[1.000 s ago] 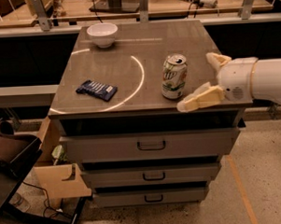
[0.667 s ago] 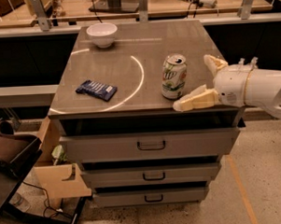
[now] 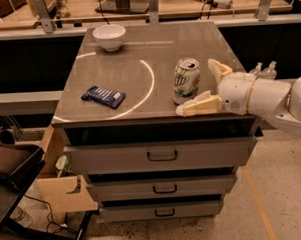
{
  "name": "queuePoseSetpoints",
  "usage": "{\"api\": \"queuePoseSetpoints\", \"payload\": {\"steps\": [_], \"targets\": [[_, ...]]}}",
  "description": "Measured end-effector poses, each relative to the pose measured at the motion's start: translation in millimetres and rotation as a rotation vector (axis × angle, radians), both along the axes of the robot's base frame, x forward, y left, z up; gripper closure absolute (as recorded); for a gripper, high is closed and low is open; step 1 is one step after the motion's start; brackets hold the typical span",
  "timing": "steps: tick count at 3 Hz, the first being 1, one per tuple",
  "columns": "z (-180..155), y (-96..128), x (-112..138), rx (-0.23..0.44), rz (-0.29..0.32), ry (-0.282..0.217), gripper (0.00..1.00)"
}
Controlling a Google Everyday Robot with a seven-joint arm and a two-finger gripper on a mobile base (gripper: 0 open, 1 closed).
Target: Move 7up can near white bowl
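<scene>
At the far left, below the bench (image 3: 197, 40), a dark seat-like thing (image 3: 12, 160) stood on the floor, with an open cardboard box (image 3: 61, 191) just beside the bench's lower corner. On the bench top, towards the front left, lay a flat dark-blue snack packet (image 3: 103, 96). Behind it, near the back left edge, stood the white bowl (image 3: 109, 37), upright and well apart from everything else. A pale curved line (image 3: 148, 84) ran across the top between the packet and the right half.

The 7up can (image 3: 186, 81) stood upright near the front right of the bench, well apart from the bowl and to the right of the curved line.

Just right of the can was the pincer (image 3: 195, 87), spread wide and released, grasping nothing. Its lower cream finger (image 3: 200, 106) lay low in front of the can's base, and its upper finger (image 3: 218, 69) rose to the can's right. Whether either finger touched the can could not be told. The white arm (image 3: 269, 99) reached in from the right edge.

Under the top, three drawers (image 3: 162, 155) were stacked, each with a dark handle.
</scene>
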State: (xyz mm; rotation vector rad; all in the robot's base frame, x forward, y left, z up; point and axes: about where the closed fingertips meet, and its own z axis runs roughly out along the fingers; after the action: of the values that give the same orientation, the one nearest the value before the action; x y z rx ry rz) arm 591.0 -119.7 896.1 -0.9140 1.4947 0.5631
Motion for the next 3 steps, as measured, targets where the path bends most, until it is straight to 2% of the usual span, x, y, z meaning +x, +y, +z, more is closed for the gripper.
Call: {"api": "queuePoseSetpoints", "payload": {"steps": [1,2,3], "targets": [[-2.4,12.0,11.4,0.047,0.025,-0.02,0.0],[-3.0,15.2,12.6,0.052,0.032,-0.021,0.14],[-2.5,18.1,12.5,0.053,0.037,-0.022,0.39]]}}
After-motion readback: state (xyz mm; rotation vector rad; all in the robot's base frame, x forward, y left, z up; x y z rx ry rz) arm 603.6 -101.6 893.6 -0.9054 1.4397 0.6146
